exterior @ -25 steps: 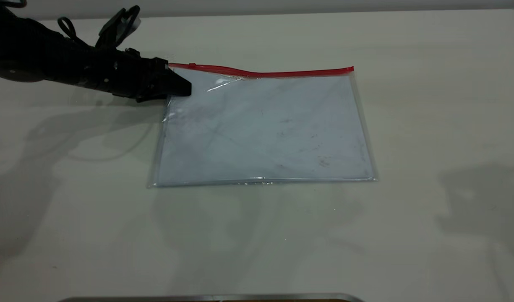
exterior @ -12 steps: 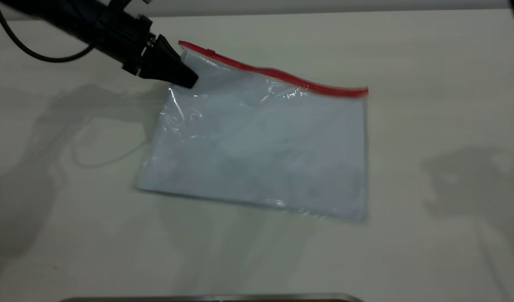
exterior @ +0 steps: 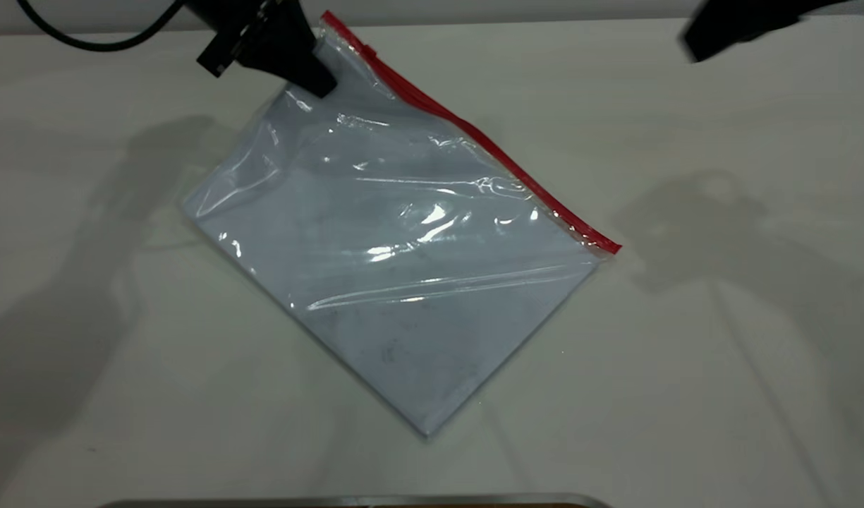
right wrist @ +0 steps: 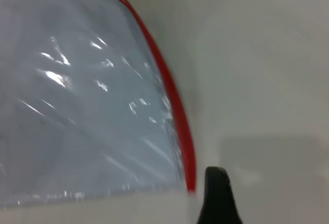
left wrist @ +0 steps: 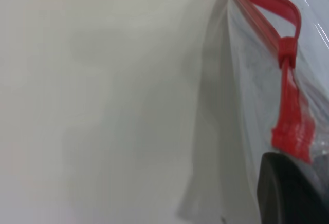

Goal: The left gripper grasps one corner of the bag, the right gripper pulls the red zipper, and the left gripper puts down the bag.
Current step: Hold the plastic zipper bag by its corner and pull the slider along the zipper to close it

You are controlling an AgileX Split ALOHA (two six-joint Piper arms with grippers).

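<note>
While the left gripper (exterior: 312, 70) pinched the bag (exterior: 396, 254) by its top corner, the bag hung slanted, low corner near the tabletop (exterior: 685, 353); the red zipper (exterior: 474, 134) ran downward; the right gripper (exterior: 728, 28), well apart, showed no readable opening.

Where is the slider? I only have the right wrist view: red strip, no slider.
Observer: The slider sits on the red zipper, close to the corner the left gripper clamps.
Operator: How is the bag lying?
Observer: The bag hangs tilted from that corner, the zipper slanting down to the right.
Operator: And my gripper?
Observer: The right gripper is at the exterior view's top right, apart from the bag.
</note>
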